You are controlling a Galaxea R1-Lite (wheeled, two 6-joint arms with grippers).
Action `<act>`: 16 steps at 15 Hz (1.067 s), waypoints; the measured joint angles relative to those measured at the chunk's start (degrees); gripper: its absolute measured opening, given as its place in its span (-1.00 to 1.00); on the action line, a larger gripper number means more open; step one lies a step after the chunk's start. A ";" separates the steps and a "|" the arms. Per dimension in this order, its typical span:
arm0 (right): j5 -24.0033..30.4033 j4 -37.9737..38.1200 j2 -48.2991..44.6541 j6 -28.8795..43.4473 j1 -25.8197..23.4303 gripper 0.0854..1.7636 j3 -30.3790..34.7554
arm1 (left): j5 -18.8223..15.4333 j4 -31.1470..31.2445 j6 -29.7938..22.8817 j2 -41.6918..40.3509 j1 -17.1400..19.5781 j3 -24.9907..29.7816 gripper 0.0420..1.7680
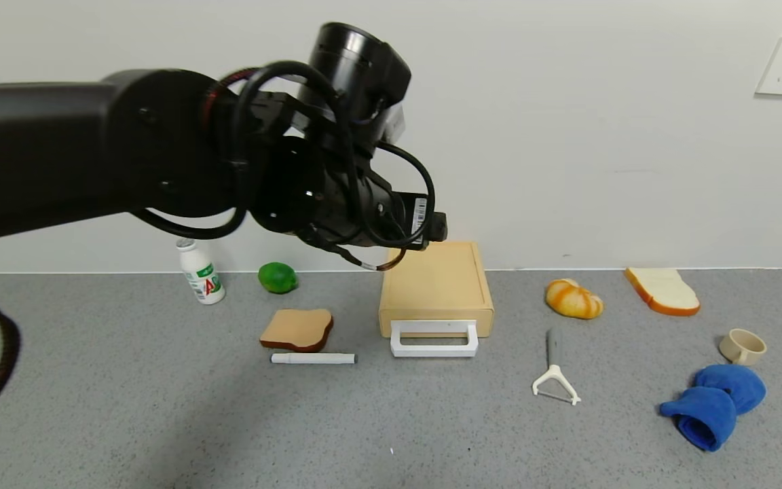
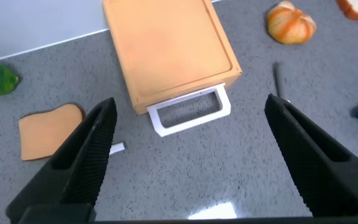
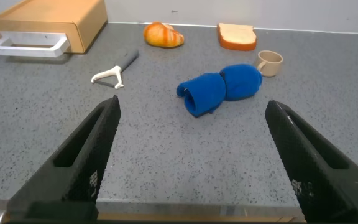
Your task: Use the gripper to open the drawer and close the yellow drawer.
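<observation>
The yellow drawer is a flat pale tan box against the back wall, its tray pushed in and its white loop handle facing the front. It also shows in the left wrist view and the right wrist view. My left arm reaches over the table, raised above and to the left of the drawer. My left gripper is open and empty, hovering above the table with the handle between its jaws' line of sight. My right gripper is open and empty, low over the table's front edge.
Left of the drawer lie a toast slice, a white marker, a lime and a small bottle. To its right are a peeler, a bread roll, another toast slice, a cup and a blue cloth.
</observation>
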 joint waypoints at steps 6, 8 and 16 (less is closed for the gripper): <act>-0.02 -0.02 0.00 0.00 0.00 0.94 0.00 | -6.27 -7.00 6.21 -18.02 1.23 16.18 0.94; 0.00 -0.02 0.00 0.00 0.00 0.94 0.00 | -6.64 -8.85 8.02 -25.23 1.40 22.82 0.94; 0.00 -0.02 0.00 0.00 0.00 0.94 0.00 | -6.10 -9.86 16.52 -55.64 6.80 45.51 0.94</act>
